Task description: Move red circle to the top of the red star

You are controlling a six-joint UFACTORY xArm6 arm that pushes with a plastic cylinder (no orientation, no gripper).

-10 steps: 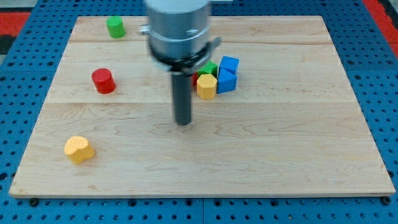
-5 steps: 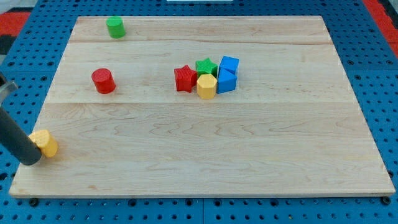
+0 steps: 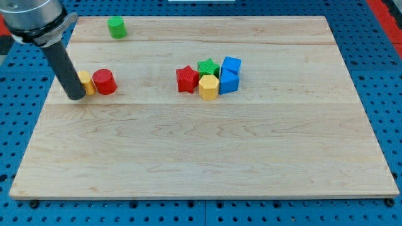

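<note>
Shoved up, yellow block touches upright red circle; my tip beside it.

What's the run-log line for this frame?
tip at view's left, against yellow block | yellow block touching red circle | red star in cluster, apart | circle not yet at star

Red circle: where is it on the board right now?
The red circle sits in the view's left half, touching a yellow block on its left; my tip is just left of that block. The red star lies well to the right.
</note>
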